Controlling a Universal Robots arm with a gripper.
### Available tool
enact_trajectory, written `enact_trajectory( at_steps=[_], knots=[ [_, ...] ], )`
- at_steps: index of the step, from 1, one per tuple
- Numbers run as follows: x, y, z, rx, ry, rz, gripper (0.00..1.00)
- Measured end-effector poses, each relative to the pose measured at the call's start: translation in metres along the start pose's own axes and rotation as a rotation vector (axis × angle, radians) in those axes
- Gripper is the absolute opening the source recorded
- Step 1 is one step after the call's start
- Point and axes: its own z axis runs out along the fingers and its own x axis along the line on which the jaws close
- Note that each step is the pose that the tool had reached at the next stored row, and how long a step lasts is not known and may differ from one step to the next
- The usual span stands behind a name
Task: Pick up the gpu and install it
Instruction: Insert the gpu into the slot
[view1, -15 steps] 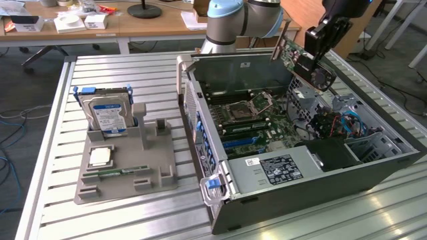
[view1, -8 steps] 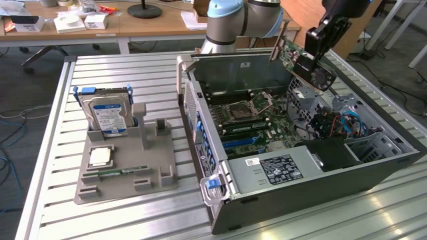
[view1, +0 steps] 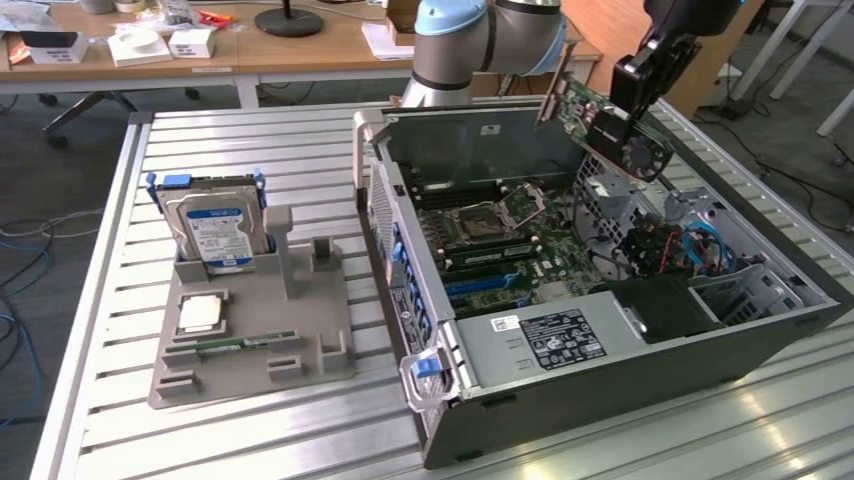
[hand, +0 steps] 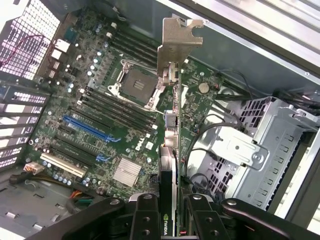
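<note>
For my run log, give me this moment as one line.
gripper: shut on green fan-cooled gpu card with silver bracket | position: held above open dark grey computer case | installed: not yet

- A slatted metal table (view1: 240, 420) stood mid-room.
- Beyond the table ran a wooden desk (view1: 267, 50), a chair base (view1: 88, 106) beneath it.
- Grey floor (view1: 54, 180) beside the table carried loose cables (view1: 27, 240).

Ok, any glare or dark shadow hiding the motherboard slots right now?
Exterior view: glare streaks the metal table beside the case, motherboard evenly lit. Wrist view: slots evenly lit, no glare on them; the table beyond the case wall is washed out white; the gpu clamped in the gripper covers a strip of board.
</note>
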Motion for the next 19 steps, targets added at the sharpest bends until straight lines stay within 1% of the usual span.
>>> enact_trajectory(
  at_steps=[19],
  knots=[
    [0.0002, 0.0001, 0.0001, -0.0016, 0.0035, -0.066, 0.26]
  ],
)
